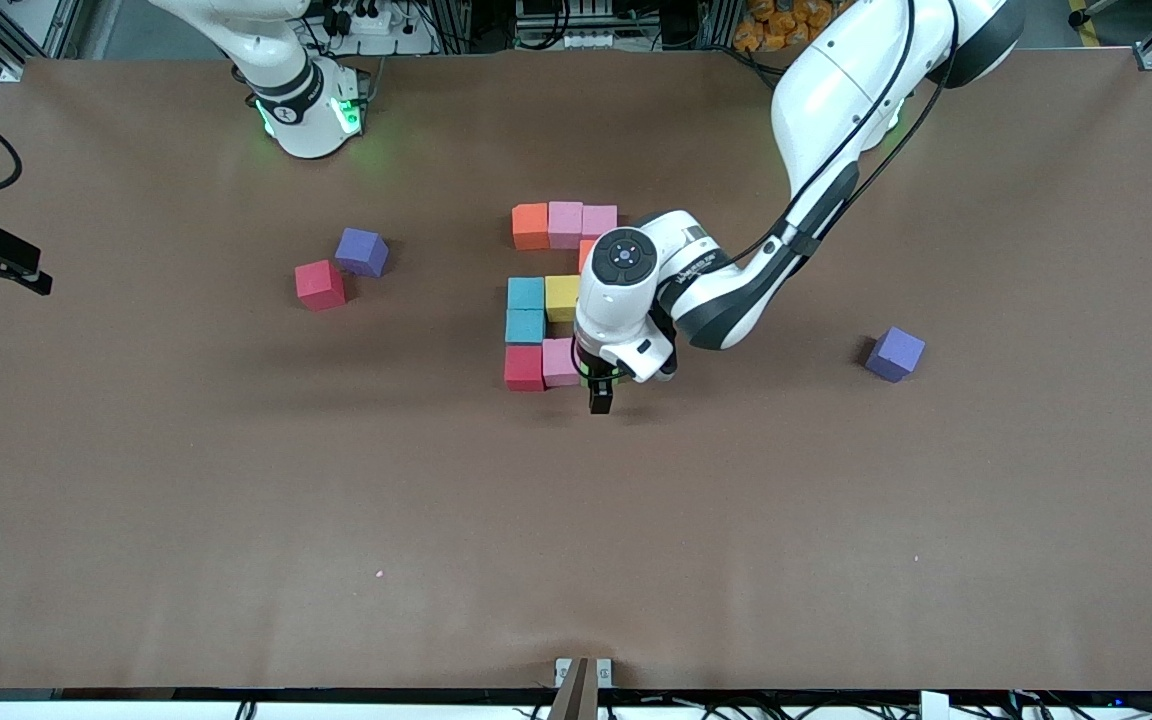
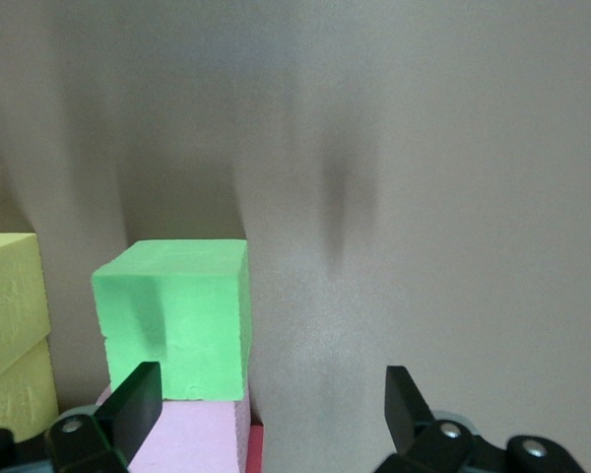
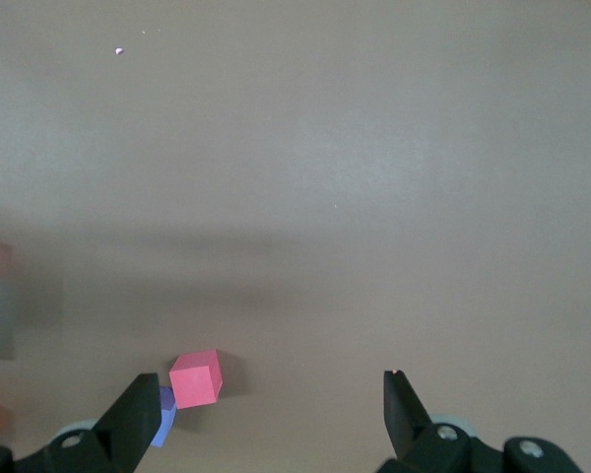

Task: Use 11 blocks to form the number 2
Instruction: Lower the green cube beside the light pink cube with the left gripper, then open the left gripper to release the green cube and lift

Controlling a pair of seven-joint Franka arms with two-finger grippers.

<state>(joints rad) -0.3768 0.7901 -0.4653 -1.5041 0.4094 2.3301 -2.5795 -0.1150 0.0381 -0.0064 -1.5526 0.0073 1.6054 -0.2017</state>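
- Hovering over the bottom row of the number 2 point(image 1: 558, 300), the left gripper point(image 1: 601, 400) has its jaws spread wide and holds nothing; its left wrist view shows both dark fingers point(image 2: 133, 399) apart with parts of two blocks and bare table between them.
- Directly under that gripper, seen from the left wrist, a green block point(image 2: 177, 315) sits against a pink block point(image 2: 192, 439), with a yellow block point(image 2: 10, 325) beside it; in the front view the arm's wrist covers the green one.
- Bottom row in the front view: a red block point(image 1: 524, 367) and the pink block point(image 1: 560, 361) touching side by side, the pink one just beside the gripper.
- Above them, two light blue blocks point(image 1: 526, 310) stacked in a column, with a yellow block point(image 1: 562, 297) touching the upper one.
- Top row, farthest from the front camera: an orange block point(image 1: 530, 226) and two pink blocks point(image 1: 582, 222) in a line, and a sliver of another orange block point(image 1: 586, 252) showing under the wrist.
- A loose red-pink cube point(image 1: 320, 285) and a purple cube point(image 1: 362, 251) lie touching, toward the right arm's end of the table point(image 1: 236, 520).
- A second purple cube point(image 1: 894, 354) lies well apart toward the left arm's end.
- The right gripper point(image 3: 266, 419) waits, jaws wide and empty, over the table; its wrist view takes in the loose cube pair and the edge of the figure.
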